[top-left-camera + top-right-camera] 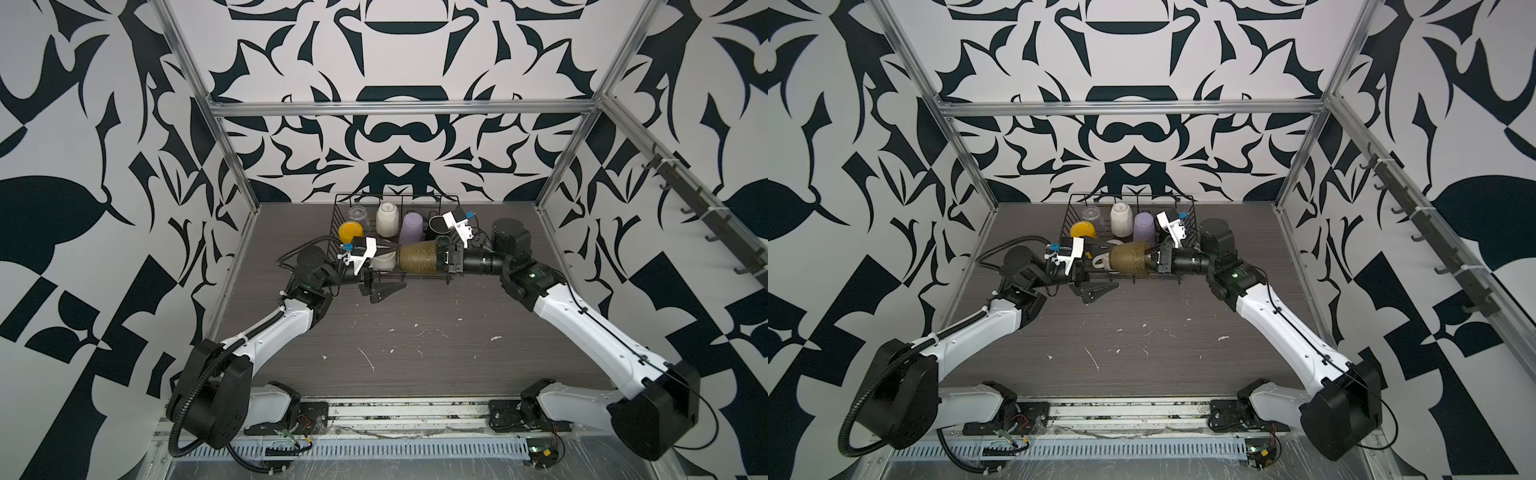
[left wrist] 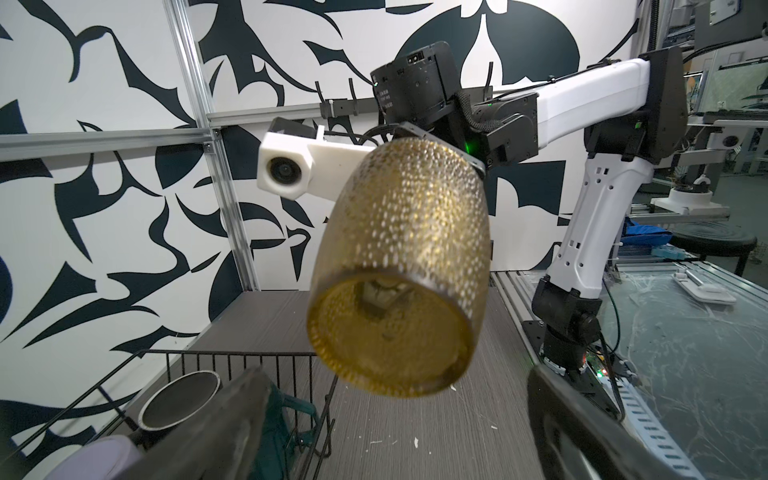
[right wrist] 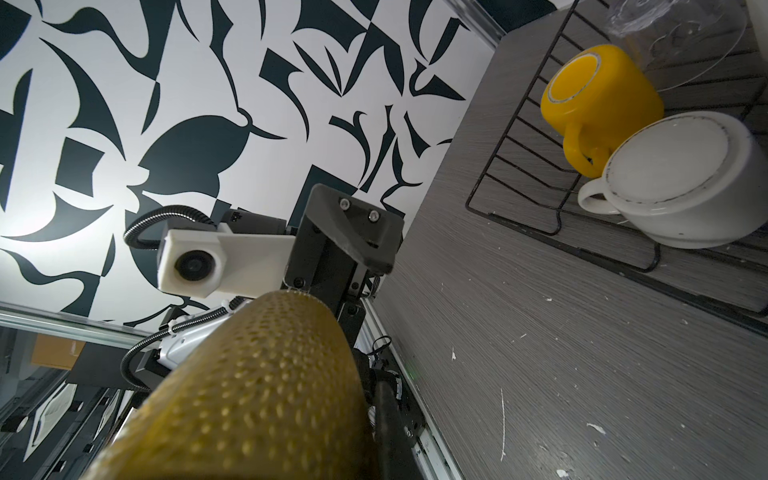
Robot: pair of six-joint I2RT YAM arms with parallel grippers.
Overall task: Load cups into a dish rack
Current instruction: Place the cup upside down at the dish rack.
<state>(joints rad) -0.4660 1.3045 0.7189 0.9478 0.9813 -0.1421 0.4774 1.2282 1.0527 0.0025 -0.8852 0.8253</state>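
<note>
My right gripper is shut on the rim of the olive-brown glass, one finger inside and one outside. It holds the glass on its side above the front edge of the dish rack. The dimpled glass fills the left wrist view, base first. My left gripper stands open a short way from that base, not touching it. In the rack sit a yellow mug, a clear glass, a white faceted cup, a lilac tumbler, a black mug and a white mug.
The rack stands at the back of the grey table, close to the patterned wall. Aluminium frame posts stand at the back corners. In the right wrist view the yellow mug and white mug lie upside down.
</note>
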